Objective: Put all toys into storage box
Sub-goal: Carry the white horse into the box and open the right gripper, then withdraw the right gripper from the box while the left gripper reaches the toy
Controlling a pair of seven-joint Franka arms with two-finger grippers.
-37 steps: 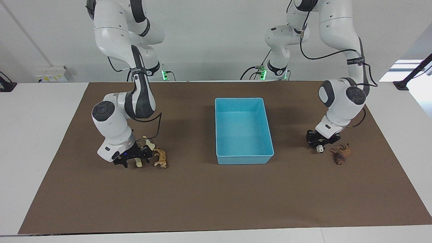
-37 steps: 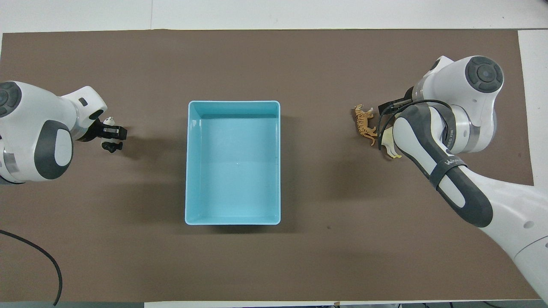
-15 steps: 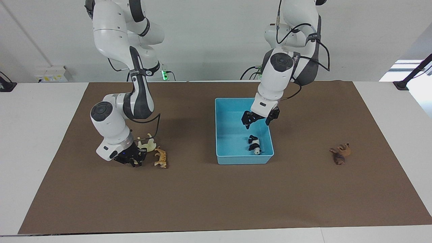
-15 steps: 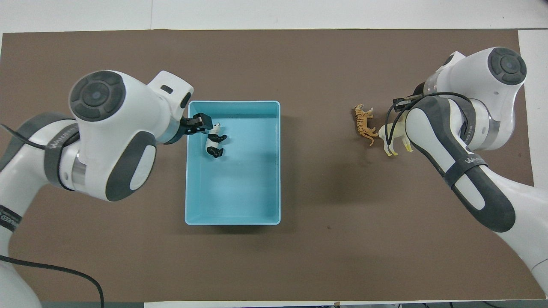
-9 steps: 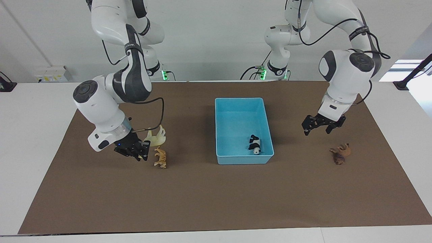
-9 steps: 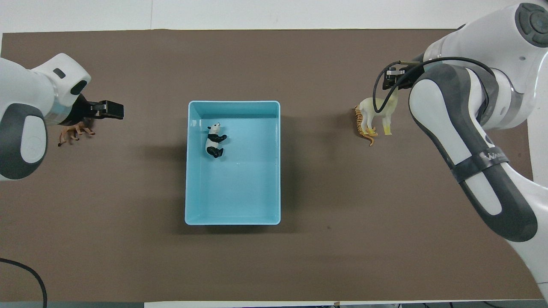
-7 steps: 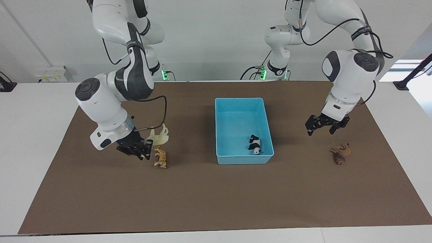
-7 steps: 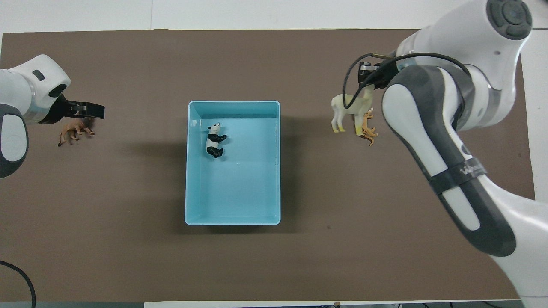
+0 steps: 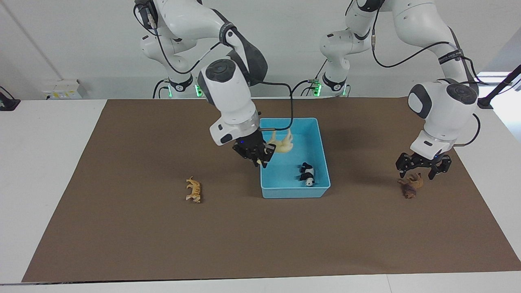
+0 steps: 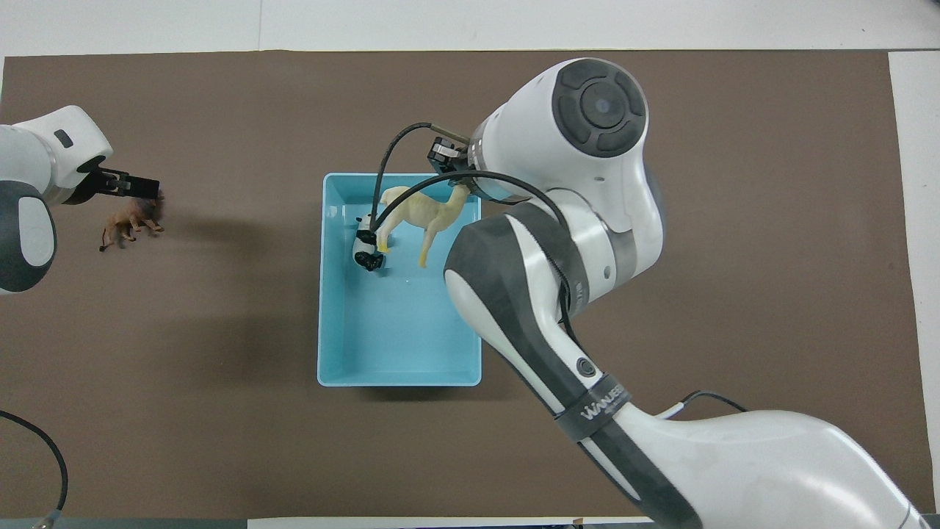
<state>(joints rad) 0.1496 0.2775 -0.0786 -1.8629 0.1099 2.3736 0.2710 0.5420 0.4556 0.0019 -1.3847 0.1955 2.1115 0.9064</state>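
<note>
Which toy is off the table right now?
The cream horse: the right gripper holds it up over the storage box. The panda lies in the box; the tiger and brown lion sit on the mat.

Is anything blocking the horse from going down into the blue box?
Nothing visible does. The right gripper holds the horse over the open storage box. Only the panda lies inside, beside the wall toward the left arm's end, with bare floor next to it.
</note>
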